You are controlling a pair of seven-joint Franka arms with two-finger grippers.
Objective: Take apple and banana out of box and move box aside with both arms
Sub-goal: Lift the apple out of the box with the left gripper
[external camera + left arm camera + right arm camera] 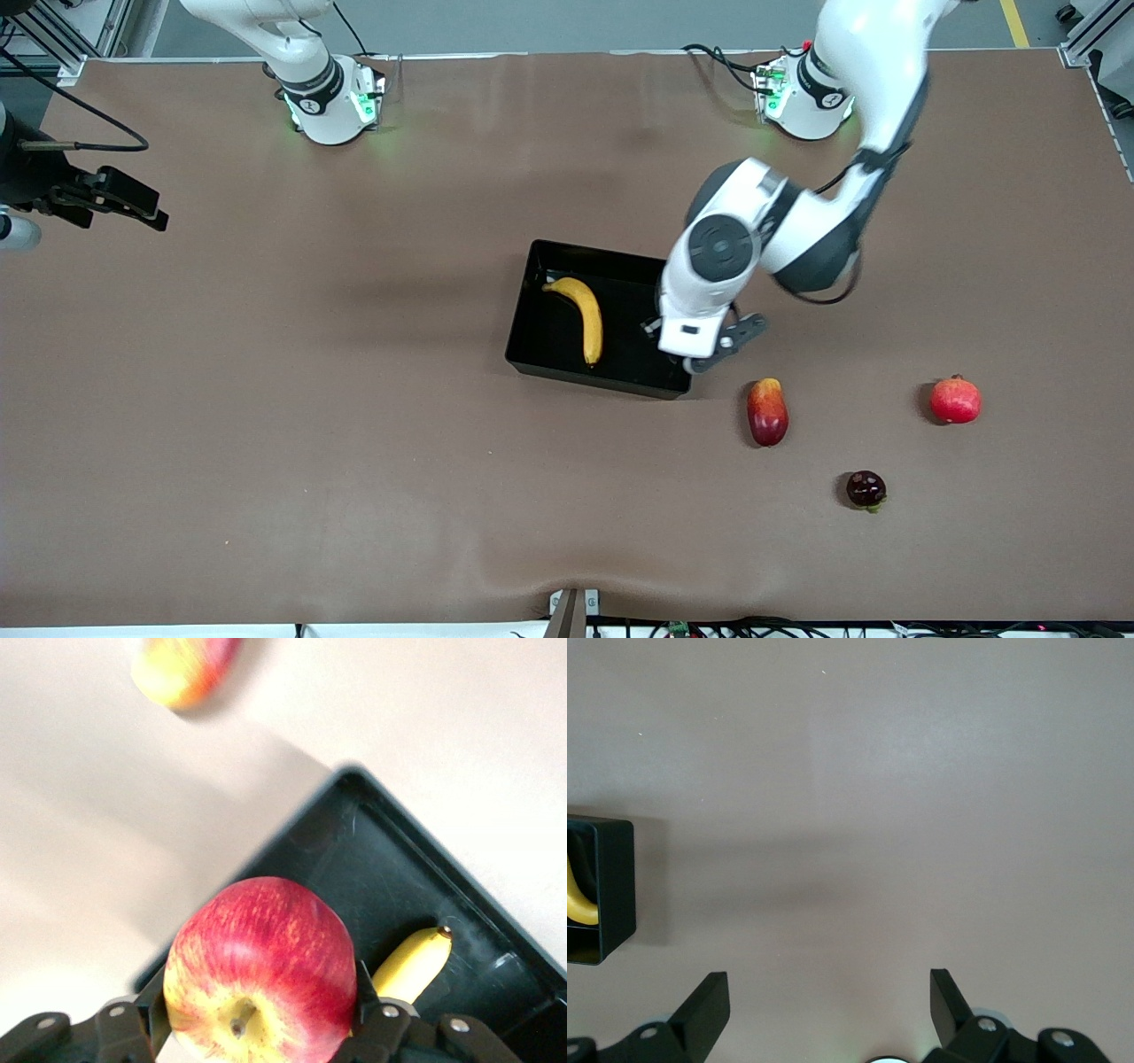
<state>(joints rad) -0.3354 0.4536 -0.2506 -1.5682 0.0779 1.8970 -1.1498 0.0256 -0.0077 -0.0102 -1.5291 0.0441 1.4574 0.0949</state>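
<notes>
The black box (592,376) sits mid-table with the yellow banana (585,315) lying inside it. My left gripper (702,354) hangs over the box's corner toward the left arm's end. In the left wrist view this gripper (260,994) is shut on the red apple (261,966) with yellowish streaks, above the box (354,859) and the banana's tip (412,966). The arm hides the apple in the front view. My right gripper (146,209) waits at the right arm's end of the table, open (828,992) over bare table, with the box (616,895) and banana (578,904) at the edge of its view.
Nearer the front camera than the box, toward the left arm's end, lie an oblong red-and-yellow fruit (767,412), a round red fruit with a nub (955,400) and a small dark round fruit (866,489). The oblong fruit (182,669) also shows in the left wrist view.
</notes>
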